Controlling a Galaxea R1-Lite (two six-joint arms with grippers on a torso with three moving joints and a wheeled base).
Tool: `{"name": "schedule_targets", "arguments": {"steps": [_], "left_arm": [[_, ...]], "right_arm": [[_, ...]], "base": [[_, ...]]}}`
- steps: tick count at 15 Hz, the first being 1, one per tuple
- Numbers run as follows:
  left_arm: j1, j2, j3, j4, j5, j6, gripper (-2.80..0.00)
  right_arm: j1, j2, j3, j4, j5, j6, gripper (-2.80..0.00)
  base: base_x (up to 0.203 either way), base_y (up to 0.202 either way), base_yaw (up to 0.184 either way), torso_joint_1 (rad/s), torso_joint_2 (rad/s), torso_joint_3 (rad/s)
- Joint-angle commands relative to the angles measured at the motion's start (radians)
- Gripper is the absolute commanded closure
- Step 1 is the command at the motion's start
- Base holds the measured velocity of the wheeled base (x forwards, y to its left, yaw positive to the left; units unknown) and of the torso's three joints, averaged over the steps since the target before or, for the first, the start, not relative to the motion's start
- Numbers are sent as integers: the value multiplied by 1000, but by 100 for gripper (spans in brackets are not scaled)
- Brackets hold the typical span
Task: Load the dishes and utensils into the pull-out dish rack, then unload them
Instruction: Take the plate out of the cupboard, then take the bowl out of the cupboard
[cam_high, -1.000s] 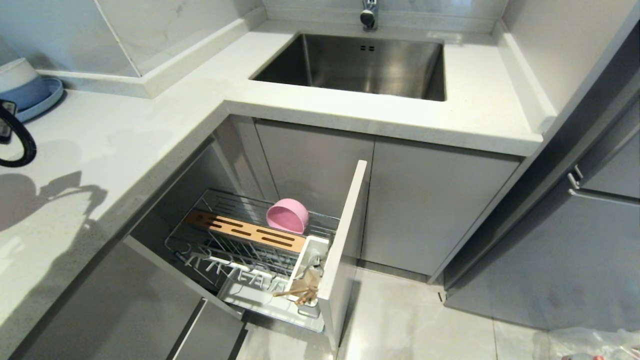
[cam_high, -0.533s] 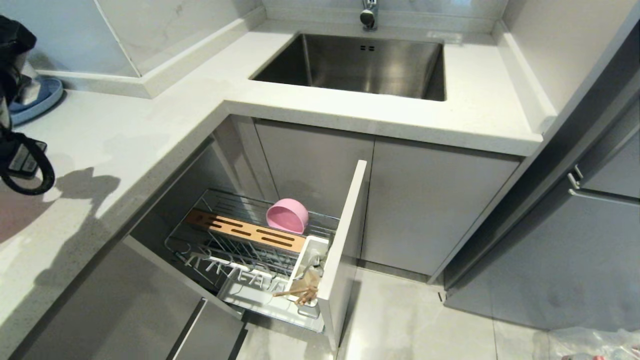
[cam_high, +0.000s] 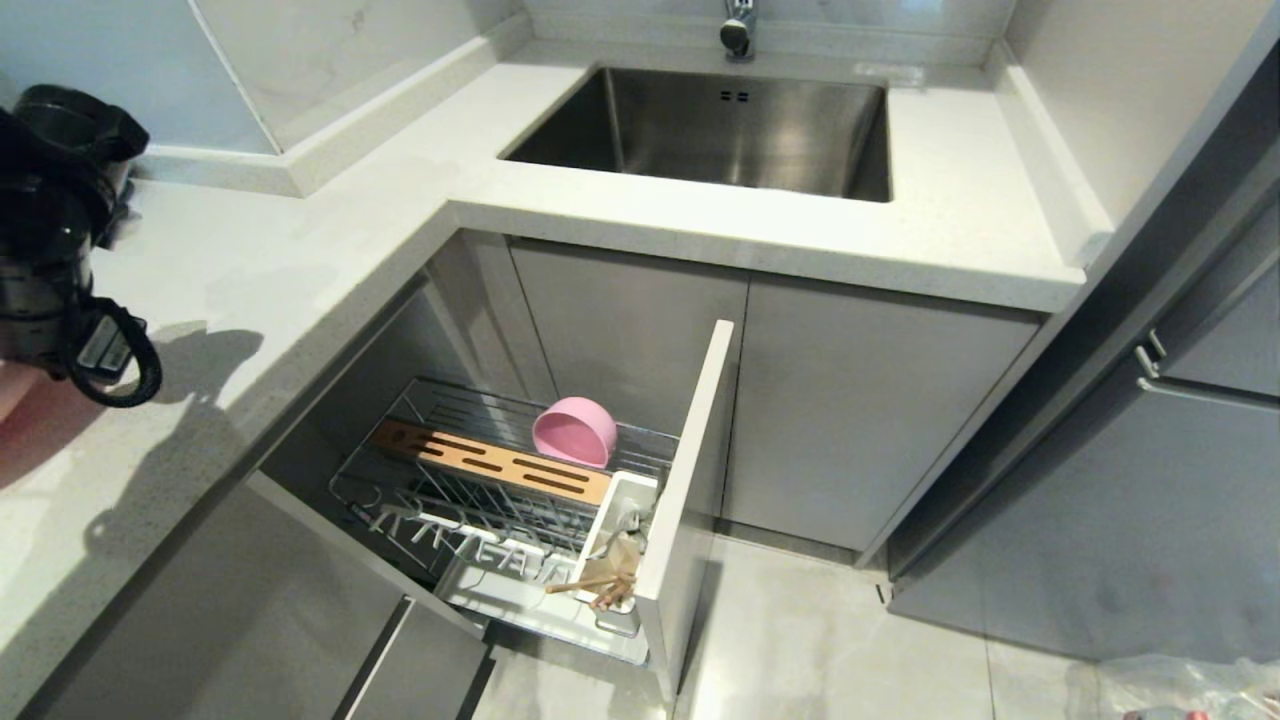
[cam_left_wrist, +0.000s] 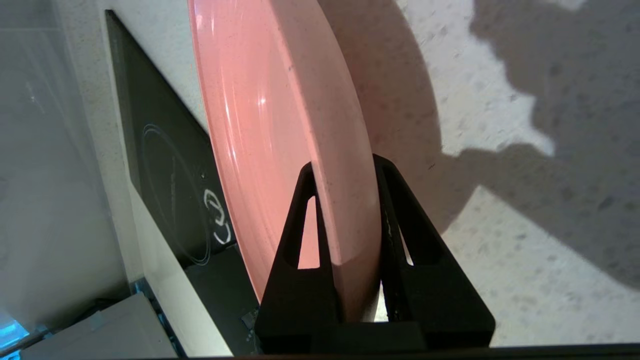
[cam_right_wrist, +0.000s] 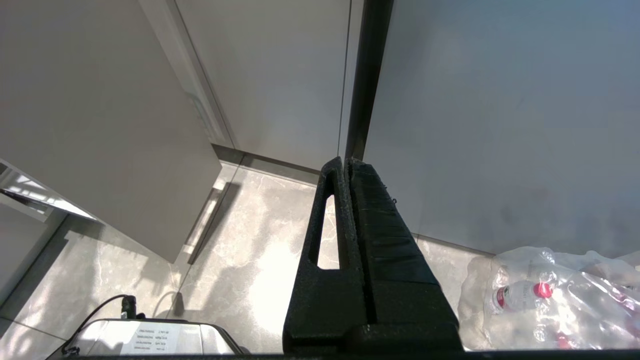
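Loading step: left gripper (cam_left_wrist: 345, 172) clamped the pink plate (cam_left_wrist: 280, 125) by its rim above the counter (cam_high: 300, 250) (right gripper (cam_right_wrist: 347, 167) parked, shut); next move probably is setting it down on the counter.

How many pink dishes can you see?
2: a pink bowl in the pull-out dish rack, and a pink plate held by the left gripper over the counter.
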Motion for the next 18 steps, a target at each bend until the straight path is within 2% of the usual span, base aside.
{"name": "schedule_targets", "arguments": {"steps": [1,8,9,13,18], "left_arm": [[-1,26,0,3,5,0,0],[-4,35,-8,-32,7,2,0],[-4,34,-8,-41,7,2,-280],[-24,19,-7,-71,6,-3,-280],[-107,-42,-7,-92,6,-47,-280]], "right_arm": [[0,0,0,0,1,1,0],[0,0,0,0,1,-1,0],[0,0,0,0,0,-1,0],[0,0,0,0,1,1,0],[0,0,0,0,1,-1,0]], "base": [[0,0,0,0,0,0],[0,0,0,0,0,0],[0,0,0,0,0,0],[0,0,0,0,0,0],[0,0,0,0,0,0]]}}
